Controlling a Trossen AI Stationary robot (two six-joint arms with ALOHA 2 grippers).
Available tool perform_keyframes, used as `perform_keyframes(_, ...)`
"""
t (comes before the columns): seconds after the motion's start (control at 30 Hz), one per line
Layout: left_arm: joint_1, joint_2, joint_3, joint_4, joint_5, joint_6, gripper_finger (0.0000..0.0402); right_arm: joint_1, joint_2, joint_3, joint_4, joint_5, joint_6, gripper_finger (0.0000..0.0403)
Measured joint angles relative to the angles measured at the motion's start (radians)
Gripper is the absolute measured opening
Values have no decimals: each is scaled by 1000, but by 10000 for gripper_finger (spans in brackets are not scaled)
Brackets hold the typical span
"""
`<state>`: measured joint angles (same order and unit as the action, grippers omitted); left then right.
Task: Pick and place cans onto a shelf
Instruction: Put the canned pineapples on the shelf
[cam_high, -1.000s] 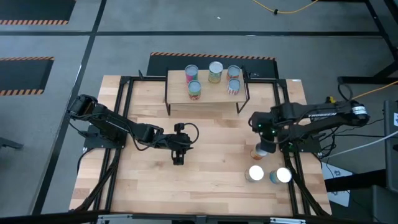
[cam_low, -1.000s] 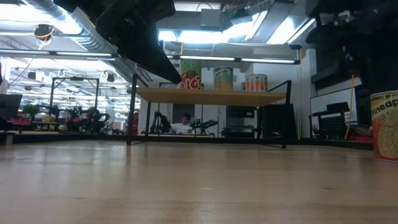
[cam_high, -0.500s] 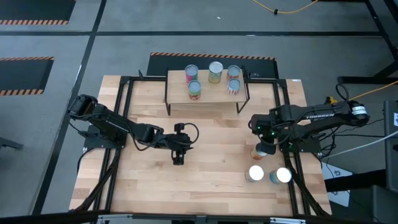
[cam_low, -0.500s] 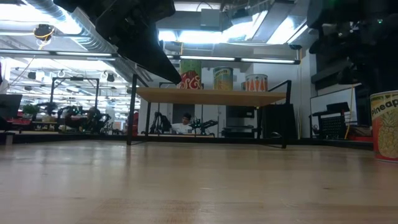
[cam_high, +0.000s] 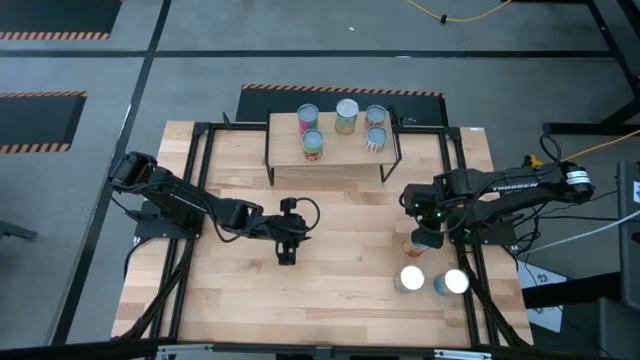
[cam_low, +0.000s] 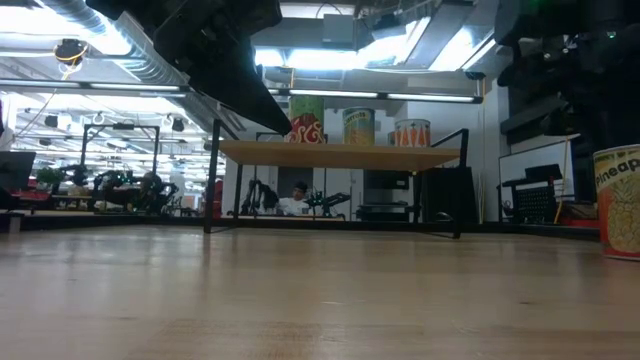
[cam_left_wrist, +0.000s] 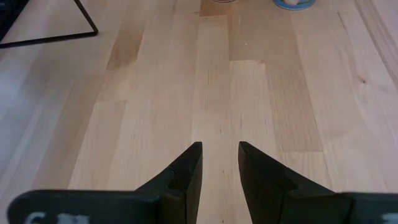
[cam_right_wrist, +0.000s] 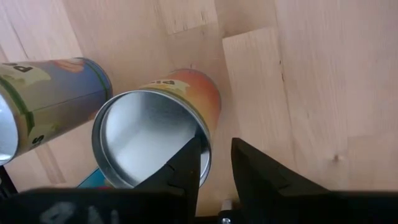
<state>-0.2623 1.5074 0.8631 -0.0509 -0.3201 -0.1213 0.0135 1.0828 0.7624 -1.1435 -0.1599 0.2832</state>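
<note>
The shelf (cam_high: 335, 155) stands at the table's far middle with several cans (cam_high: 346, 115) upright on its board; it also shows in the low view (cam_low: 340, 152). An orange can (cam_high: 412, 246) with a silver top (cam_right_wrist: 149, 146) stands on the table at the right. My right gripper (cam_high: 427, 240) is over it, its fingers (cam_right_wrist: 186, 165) close together above the can's rim. Two more cans (cam_high: 410, 279) (cam_high: 453, 282) stand nearer the table's near edge. My left gripper (cam_high: 287, 257) is at the table's middle, its fingers (cam_left_wrist: 186, 174) close together and empty.
A blue-labelled can (cam_right_wrist: 50, 93) stands right beside the orange one. One can (cam_low: 617, 200) shows at the right edge of the low view. Black frame rails (cam_high: 470, 270) run along the table's right and left sides. Bare wood (cam_left_wrist: 217, 81) lies ahead of my left gripper.
My right arm has shifted a little above the orange can; which way does not show clearly. The cans and my left arm have kept still.
</note>
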Motion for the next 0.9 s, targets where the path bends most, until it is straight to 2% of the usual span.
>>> perform_keyframes(0.3,0,0,0,0,0,0,96,0,0,-1,1,-2,-3,88)
perform_keyframes(0.77,0,0,0,0,0,0,96,0,0,-1,3,-2,-7,8)
perform_keyframes(0.9,0,0,0,0,0,0,96,0,0,-1,3,-1,-5,8)
